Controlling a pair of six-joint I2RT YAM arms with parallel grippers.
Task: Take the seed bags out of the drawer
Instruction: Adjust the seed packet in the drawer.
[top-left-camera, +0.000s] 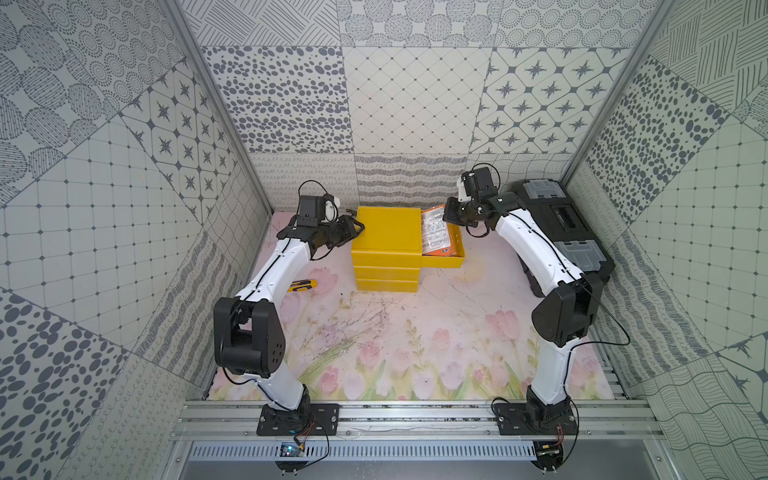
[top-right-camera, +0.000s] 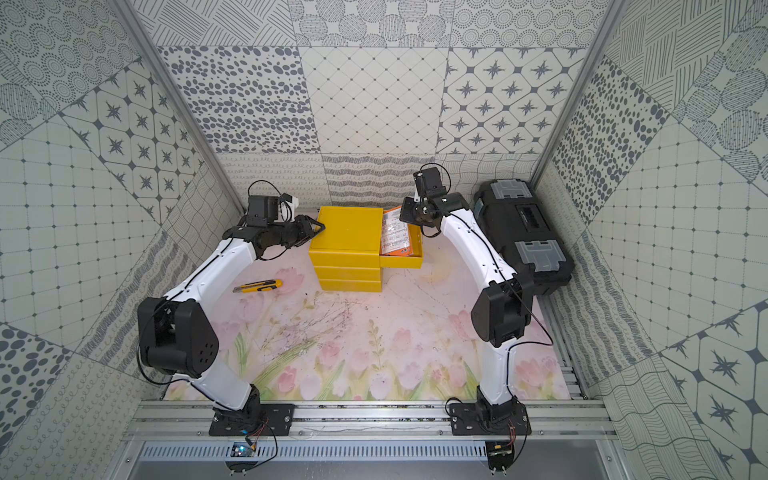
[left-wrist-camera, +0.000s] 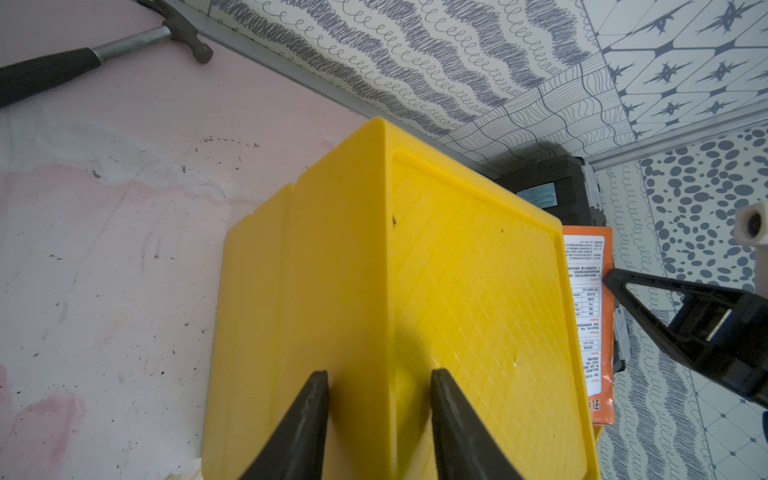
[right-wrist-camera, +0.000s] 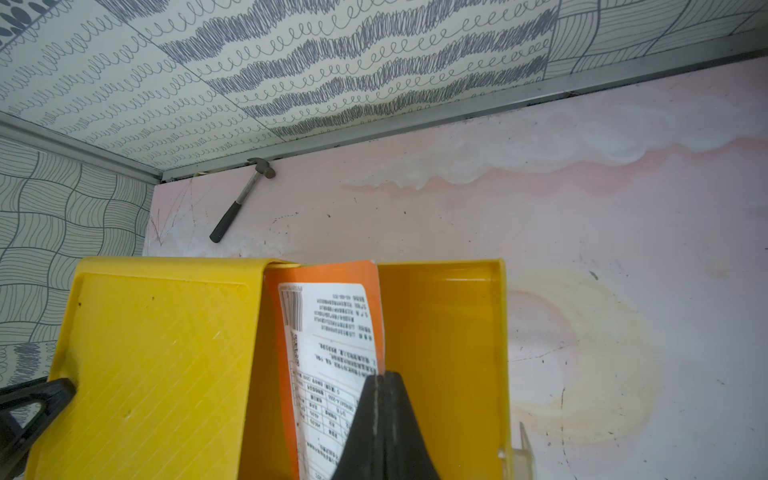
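Above frame centre, the drawer (top-left-camera: 442, 262) stands pulled out right of the yellow cabinet (top-left-camera: 386, 230), an orange seed bag (top-left-camera: 436, 239) inside — left gripper (top-left-camera: 356, 227) astride the cabinet's left edge, jaws parted; farther back, right gripper (right-wrist-camera: 379, 376) clamped on the bag's edge.

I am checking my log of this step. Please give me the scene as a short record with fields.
drawer: top one of the yellow cabinet, pulled open
seed bag: orange, tilted, inside the drawer
right gripper: shut on the seed bag's edge
left gripper: jaws apart, at the cabinet's top edge
nearby: utility knife, hammer, black toolbox
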